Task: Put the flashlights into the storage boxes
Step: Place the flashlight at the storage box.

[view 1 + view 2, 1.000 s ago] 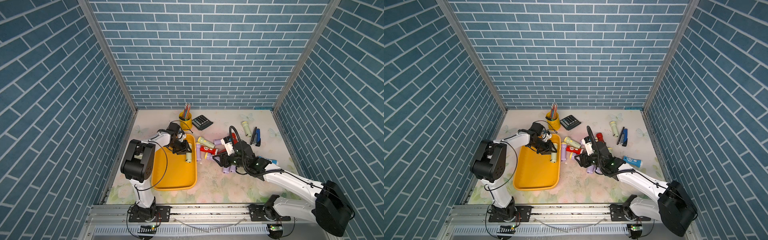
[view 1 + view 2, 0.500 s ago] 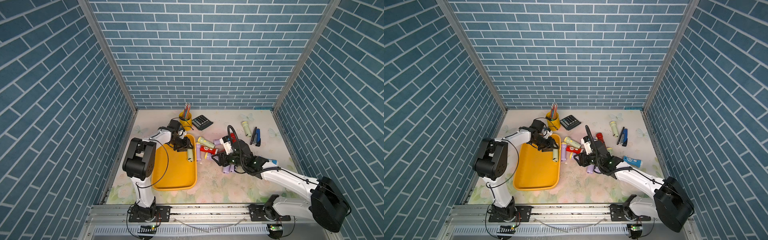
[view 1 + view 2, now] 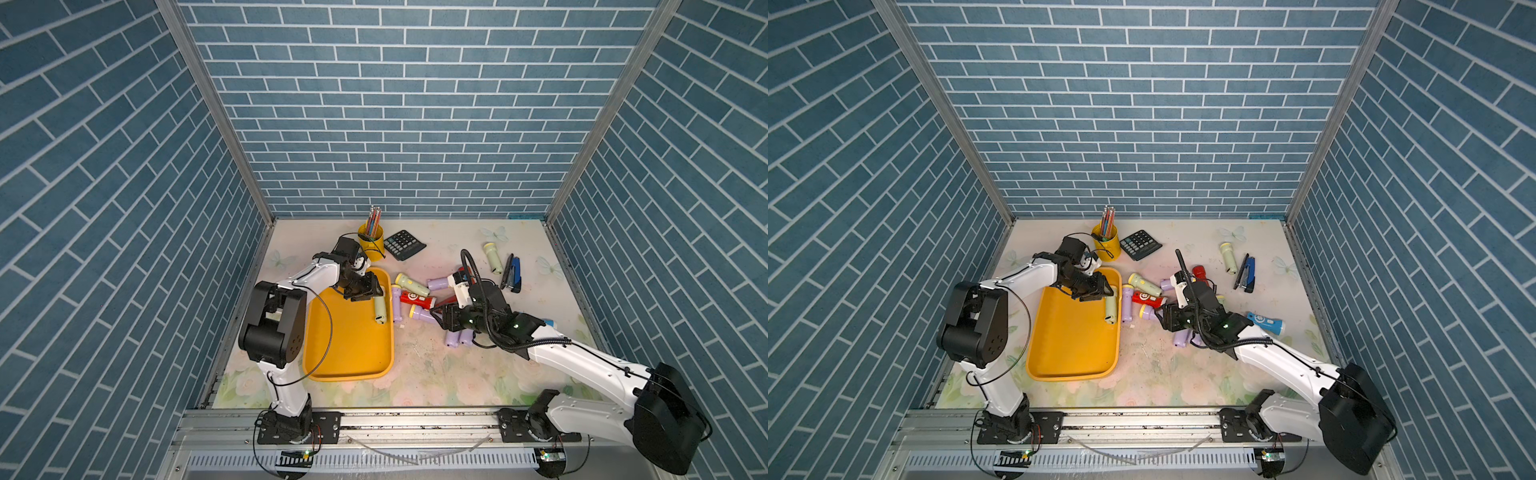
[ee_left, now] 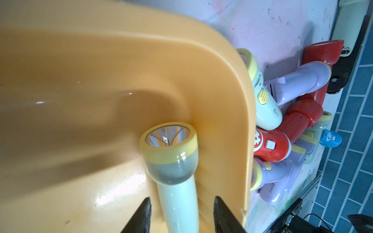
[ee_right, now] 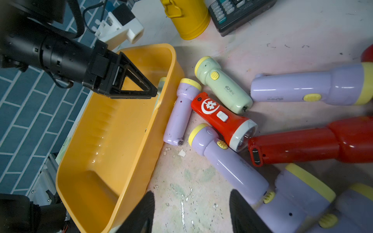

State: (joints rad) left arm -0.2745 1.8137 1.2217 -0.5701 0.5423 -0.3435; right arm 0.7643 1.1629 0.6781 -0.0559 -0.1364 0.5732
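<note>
Orange tray [image 3: 345, 345], left of centre, holds one pale-green flashlight [image 3: 379, 309]; left gripper [image 4: 182, 199] parted astride it, right gripper [image 5: 191, 192] parted, empty.

The picture's edge crops the pale green flashlight [image 4: 178, 193].

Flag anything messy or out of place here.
Flashlights lie jumbled, some overlapping, beside the tray, which holds only one pale green flashlight. Small white chips litter the scuffed mat near the tray's wall.
</note>
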